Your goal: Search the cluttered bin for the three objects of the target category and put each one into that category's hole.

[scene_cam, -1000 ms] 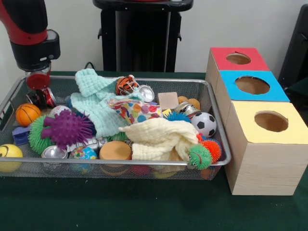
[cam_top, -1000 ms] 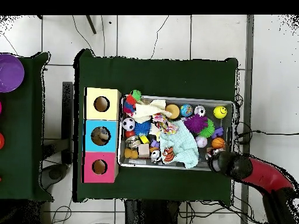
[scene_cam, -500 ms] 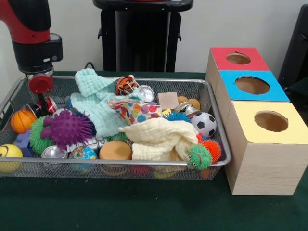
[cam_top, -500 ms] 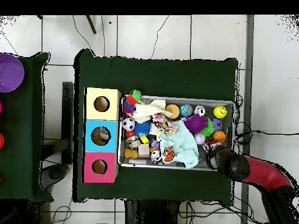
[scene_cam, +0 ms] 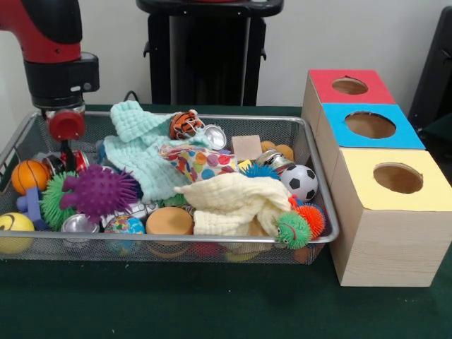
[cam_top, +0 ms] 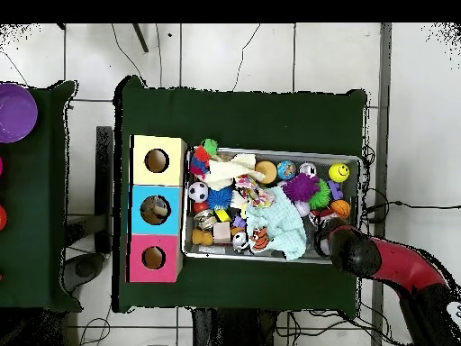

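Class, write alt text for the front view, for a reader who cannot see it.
A red and black robot arm hangs over the left end of a wire mesh bin crammed with toys: a purple spiky ball, a soccer ball, cloths and small balls. Right of the bin stand three wooden boxes with holes, topped red, blue and yellow.

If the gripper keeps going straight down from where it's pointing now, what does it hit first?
Most likely the red can lying in the wire bin, right under the gripper, between the orange basketball and the mint cloth. Depth is hard to judge from these views, so this is an estimate.
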Controlling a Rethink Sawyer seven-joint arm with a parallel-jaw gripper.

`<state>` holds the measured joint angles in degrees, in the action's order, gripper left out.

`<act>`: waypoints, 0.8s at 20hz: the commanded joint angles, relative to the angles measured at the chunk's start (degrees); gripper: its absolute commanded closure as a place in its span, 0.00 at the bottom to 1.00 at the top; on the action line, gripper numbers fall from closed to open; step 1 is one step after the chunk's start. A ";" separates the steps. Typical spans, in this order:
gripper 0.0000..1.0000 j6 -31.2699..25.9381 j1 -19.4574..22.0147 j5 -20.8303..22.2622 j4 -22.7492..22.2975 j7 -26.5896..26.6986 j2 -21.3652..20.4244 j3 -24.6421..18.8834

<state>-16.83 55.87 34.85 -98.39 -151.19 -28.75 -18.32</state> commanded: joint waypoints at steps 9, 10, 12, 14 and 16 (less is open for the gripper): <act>0.00 -5.21 -2.57 -7.24 0.20 1.28 -6.88 -4.13; 0.00 -5.60 -2.73 -7.50 0.16 1.45 -7.15 -3.98; 0.00 -7.23 -3.16 -8.42 -0.20 1.97 -8.55 -3.71; 0.00 -7.29 -3.37 -8.84 -0.43 2.01 -8.73 -3.42; 0.00 -6.93 -3.49 -9.13 -0.58 1.95 -8.53 -3.13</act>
<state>-19.12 53.61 28.70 -99.62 -151.19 -35.25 -18.38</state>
